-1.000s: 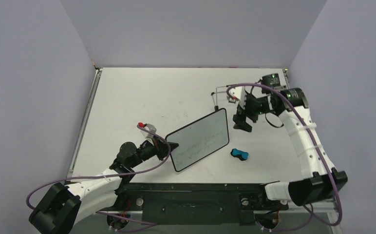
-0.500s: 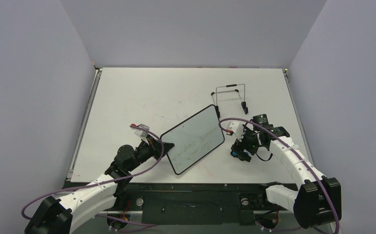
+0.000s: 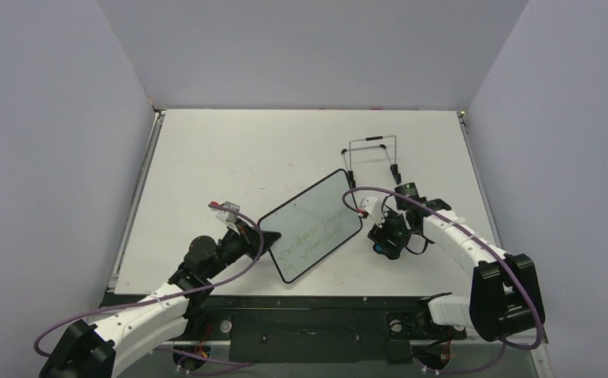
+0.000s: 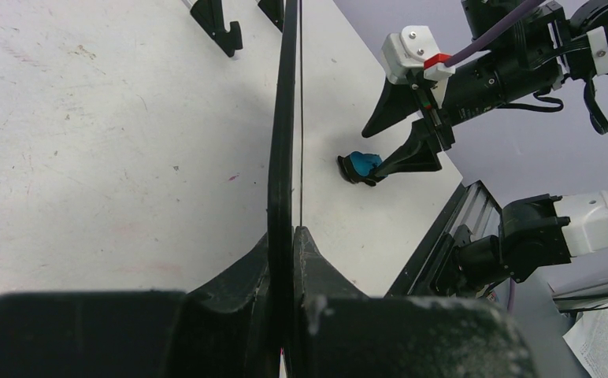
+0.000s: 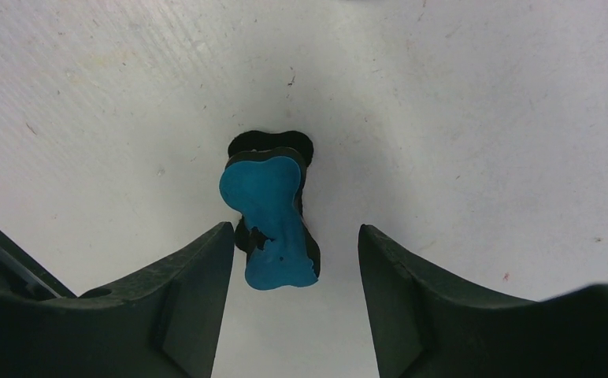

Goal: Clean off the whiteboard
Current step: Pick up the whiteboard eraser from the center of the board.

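The left gripper (image 4: 289,236) is clamped tight on the near-left short edge of the whiteboard (image 3: 313,227), which sits mid-table with its long axis running near-left to far-right. It has a glossy white face with faint green writing and a thin black rounded frame. Just right of it, the right gripper (image 5: 294,230) stands with jaws parted, straddling a waisted blue-and-black eraser (image 5: 268,197) on the scuffed white table (image 3: 230,157), with gaps on both sides.

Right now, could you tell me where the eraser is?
On the table's right side, the eraser lies between the right end effector's fingers, beside the whiteboard.
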